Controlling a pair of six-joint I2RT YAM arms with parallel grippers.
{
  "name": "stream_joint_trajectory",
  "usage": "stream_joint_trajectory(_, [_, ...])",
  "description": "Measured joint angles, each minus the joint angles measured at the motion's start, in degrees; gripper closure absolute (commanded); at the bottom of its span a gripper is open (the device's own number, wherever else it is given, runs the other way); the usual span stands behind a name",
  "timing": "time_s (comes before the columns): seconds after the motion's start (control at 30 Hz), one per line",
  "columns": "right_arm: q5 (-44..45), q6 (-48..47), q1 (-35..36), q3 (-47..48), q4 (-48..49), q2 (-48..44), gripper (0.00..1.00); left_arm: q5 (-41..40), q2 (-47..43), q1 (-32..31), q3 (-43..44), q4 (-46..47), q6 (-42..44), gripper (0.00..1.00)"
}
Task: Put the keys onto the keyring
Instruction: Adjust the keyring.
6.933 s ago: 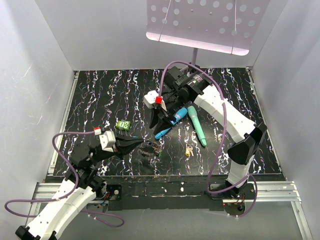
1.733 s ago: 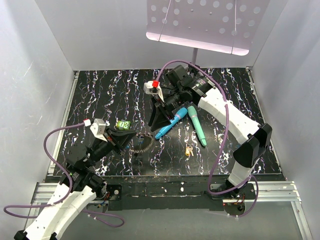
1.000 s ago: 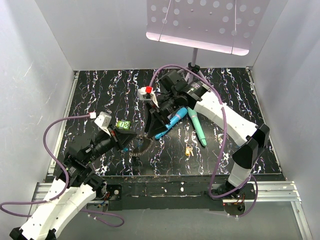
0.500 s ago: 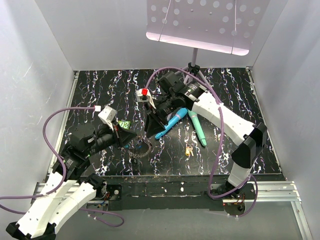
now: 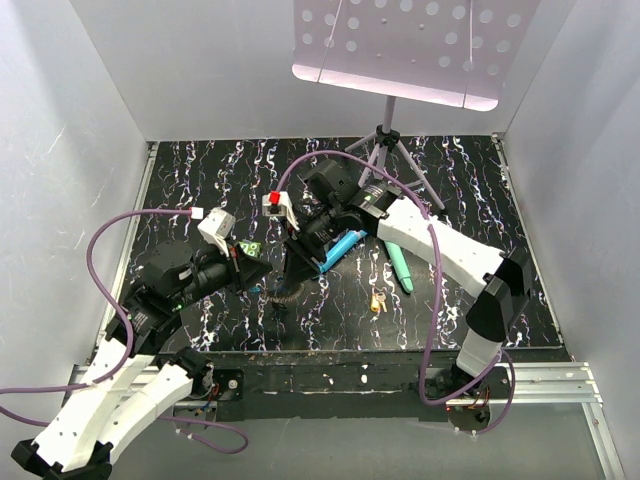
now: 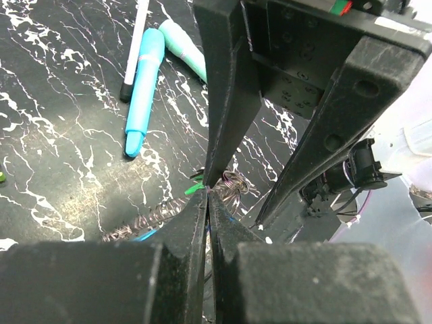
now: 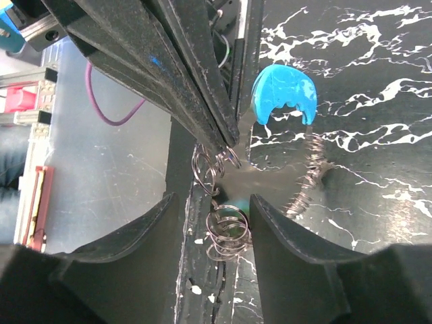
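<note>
The keyring [image 5: 283, 293] hangs lifted off the black mat near its front edge. My left gripper [image 5: 268, 283] is shut on it. In the left wrist view the shut left gripper [image 6: 209, 196] pinches its small wire rings [image 6: 233, 182], and its grey coiled chain [image 6: 135, 223] trails left. My right gripper [image 5: 290, 274] points down right beside it, open. In the right wrist view the right gripper [image 7: 210, 226] straddles the wire rings [image 7: 226, 233] without touching them. A blue key head [image 7: 283, 91] hangs by the coil [image 7: 307, 175]. A yellow key [image 5: 378, 300] lies alone to the right.
A blue marker [image 5: 342, 248] and a teal stick [image 5: 400, 268] lie behind the right gripper, with a white pen [image 6: 138, 40] beside them. A small green block [image 5: 244, 248] sits under the left wrist. A tripod [image 5: 385, 140] stands at the back. The mat's front edge [image 5: 330, 350] is close.
The right gripper has swung left and down onto the keyring, and its jaws have widened slightly. The left arm has stayed at about the same height, still holding the keyring.
</note>
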Motion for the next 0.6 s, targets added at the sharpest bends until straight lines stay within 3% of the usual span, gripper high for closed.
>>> stream_joint_trajectory(0.13, [1.7,0.61,0.0,-0.98,1.01,-1.36,0.6,-0.44,0.48,0.0,0.07,-0.04,-0.44,1.0])
stream_joint_trajectory(0.4, [2.97,-1.22,1.38,-0.98,1.05,-1.66,0.61,-1.57,0.55,0.0,0.11,-0.35,-1.84,1.0])
stream_joint_trajectory(0.6, [4.92,-2.43,3.1,-0.96,1.11,-1.66,0.75,-1.92,0.37,0.0,0.11,-0.46,-2.86,1.0])
